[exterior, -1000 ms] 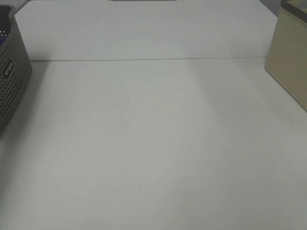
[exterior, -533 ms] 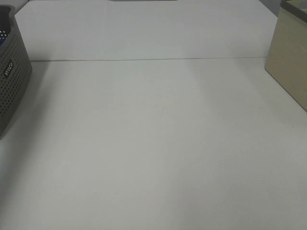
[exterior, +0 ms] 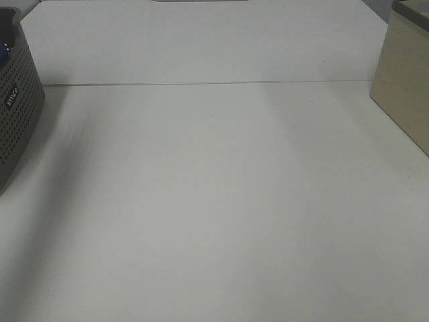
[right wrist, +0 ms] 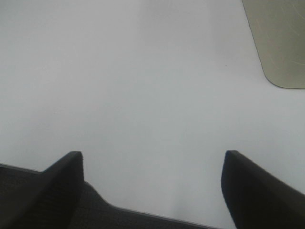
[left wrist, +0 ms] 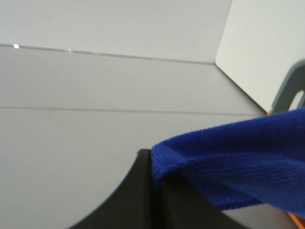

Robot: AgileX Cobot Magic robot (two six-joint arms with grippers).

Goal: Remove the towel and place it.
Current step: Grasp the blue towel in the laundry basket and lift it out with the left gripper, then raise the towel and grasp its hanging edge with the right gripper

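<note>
The towel [left wrist: 238, 157] is deep blue and soft. In the left wrist view it fills the near right, with a folded edge caught between the dark fingers. My left gripper [left wrist: 151, 164] is shut on this edge and holds it up beside the grey basket's rim [left wrist: 290, 88]. In the high view only the grey perforated basket [exterior: 17, 114] shows at the left edge, with a speck of blue [exterior: 5, 47] behind its holes. Neither gripper shows there. My right gripper [right wrist: 152, 160] is open and empty above the bare white table [right wrist: 143, 86].
A beige box [exterior: 405, 80] stands at the table's right edge; its corner also shows in the right wrist view [right wrist: 281, 43]. A seam [exterior: 201, 84] crosses the white table at the back.
The basket's label has not moved and the blue speck behind its holes has risen. A faint shadow has spread over the table's left side. The right side is unchanged.
</note>
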